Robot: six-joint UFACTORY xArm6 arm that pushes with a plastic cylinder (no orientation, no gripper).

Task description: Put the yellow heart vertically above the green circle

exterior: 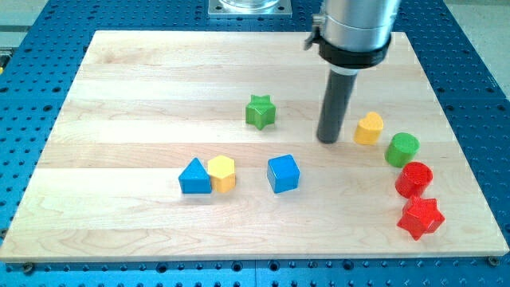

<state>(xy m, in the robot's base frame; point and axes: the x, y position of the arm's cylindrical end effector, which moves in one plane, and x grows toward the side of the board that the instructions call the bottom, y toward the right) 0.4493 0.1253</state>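
Three blocks [369, 127] [402, 149] near right edge [454, 127]

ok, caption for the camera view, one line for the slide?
My tip sits just left of the yellow heart, which lies up-left of the green circle on the wooden board.

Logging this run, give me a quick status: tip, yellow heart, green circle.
My tip just left of the yellow heart, small gap. Green circle at heart's lower right, close by. Nothing between tip and heart.

My tip [329, 139] stands just left of the yellow heart [369, 128], with the green circle [402, 149] close at the heart's lower right.
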